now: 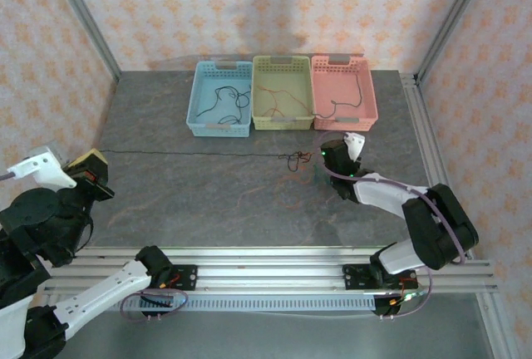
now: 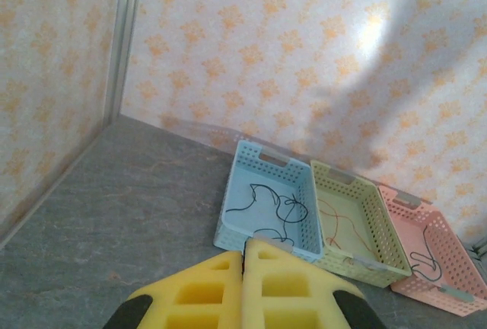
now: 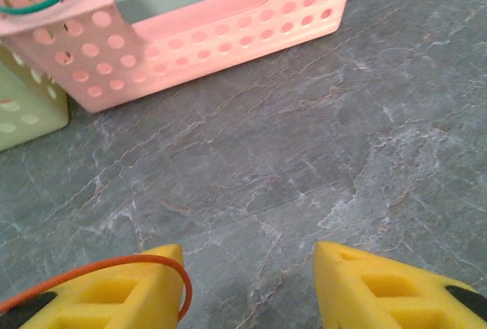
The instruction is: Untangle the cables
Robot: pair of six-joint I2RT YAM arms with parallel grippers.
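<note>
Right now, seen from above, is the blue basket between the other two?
No: the yellow-green basket is in the middle, the blue basket at the left end, the pink basket at the right.

Left gripper (image 2: 243, 251) pressed closed, right gripper (image 3: 247, 272) spread apart.

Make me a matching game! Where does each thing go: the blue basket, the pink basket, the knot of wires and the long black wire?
Things
1. blue basket
2. pink basket
3. knot of cables
4. black cable

Places
A. on the table, right next to the right gripper
B. stretched straight across the table to the left gripper
C. left end of the basket row
D. right end of the basket row

Pairs: 1-C, 2-D, 3-A, 4-B
</note>
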